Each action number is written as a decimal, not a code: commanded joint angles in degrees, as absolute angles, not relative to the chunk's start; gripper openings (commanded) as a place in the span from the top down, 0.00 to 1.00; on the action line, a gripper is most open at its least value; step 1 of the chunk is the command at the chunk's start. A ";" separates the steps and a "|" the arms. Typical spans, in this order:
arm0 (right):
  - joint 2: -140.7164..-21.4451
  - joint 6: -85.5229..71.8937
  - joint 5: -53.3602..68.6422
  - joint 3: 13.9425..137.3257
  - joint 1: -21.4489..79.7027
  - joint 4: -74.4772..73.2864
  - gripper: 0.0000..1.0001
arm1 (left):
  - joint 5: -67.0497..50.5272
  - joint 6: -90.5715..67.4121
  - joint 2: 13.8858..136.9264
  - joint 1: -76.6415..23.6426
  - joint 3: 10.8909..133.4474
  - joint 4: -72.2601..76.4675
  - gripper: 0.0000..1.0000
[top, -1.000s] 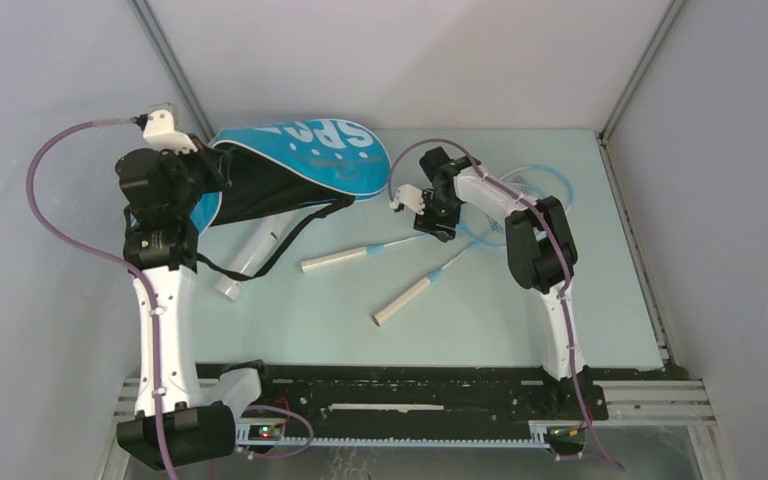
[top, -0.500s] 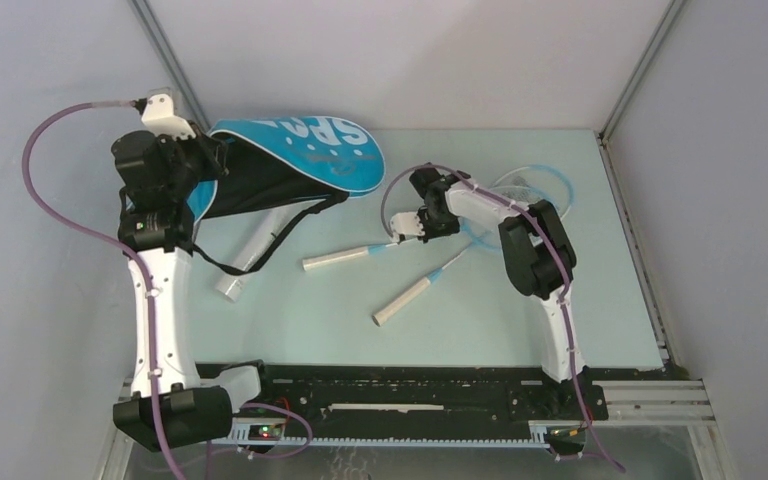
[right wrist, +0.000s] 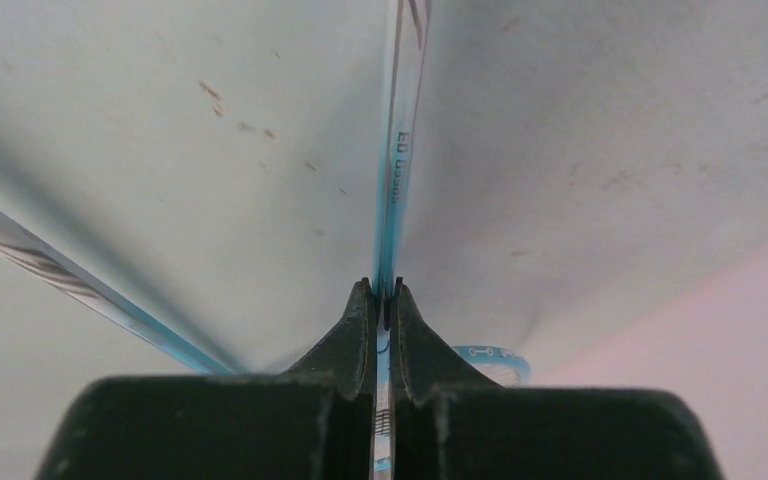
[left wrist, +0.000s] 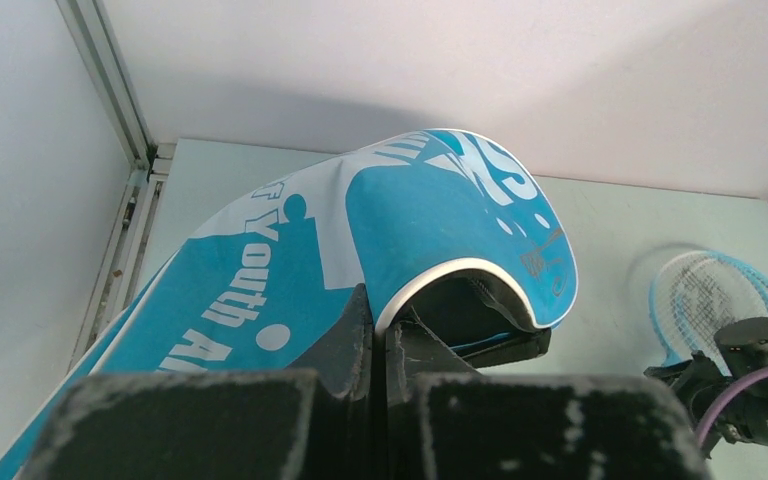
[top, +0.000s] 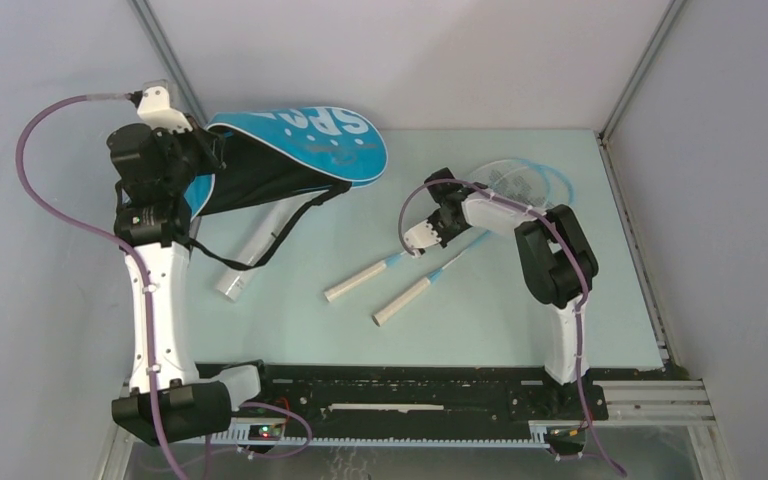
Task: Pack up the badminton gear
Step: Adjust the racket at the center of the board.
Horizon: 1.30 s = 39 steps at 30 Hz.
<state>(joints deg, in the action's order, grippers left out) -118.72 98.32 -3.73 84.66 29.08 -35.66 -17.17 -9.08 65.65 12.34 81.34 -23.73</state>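
From overhead, the pale green table [top: 520, 320] carries a blue fabric racket bag with white "SPORT" lettering [top: 310, 150] at the far left. Its black strap [top: 290, 215] trails toward the near side across a long white tube [top: 250, 262] lying slantwise and partly tucked under the bag. The left gripper [top: 203, 158] sits raised at the bag's left end, against its rim. A light-blue racket with a white handle [top: 357, 281] and a second racket of the same kind [top: 404, 301] lie almost parallel near the table's middle, handles toward the near left. Their heads overlap at the far right. The right gripper [top: 420, 245] is low over the first one's thin shaft, just beyond the handle. In the left wrist view, the left gripper [left wrist: 380, 310] has its dark fingers [left wrist: 350, 330] pressed together on the white-trimmed edge of the racket bag [left wrist: 410, 220]. The bag arches up over them with its mouth gaping, and both racket heads show on the table at right. In the right wrist view, the right gripper [right wrist: 385, 295] is pinched tight on the blue-and-white shaft of the first racket [right wrist: 400, 150]. The shaft of the second racket [right wrist: 60, 278] crosses the lower left, apart from the fingers.
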 commanded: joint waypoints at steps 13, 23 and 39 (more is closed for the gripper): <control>-115.64 130.09 -2.96 78.50 26.54 -23.30 0.97 | -19.03 -10.10 62.27 11.86 82.24 -18.20 1.00; -118.09 131.14 -0.64 77.86 25.97 -16.37 0.55 | -21.22 -11.21 62.81 11.28 82.33 -17.67 1.00; -106.64 73.78 3.37 88.88 29.73 -31.11 0.11 | -20.91 -10.03 62.00 10.95 82.45 -17.77 1.00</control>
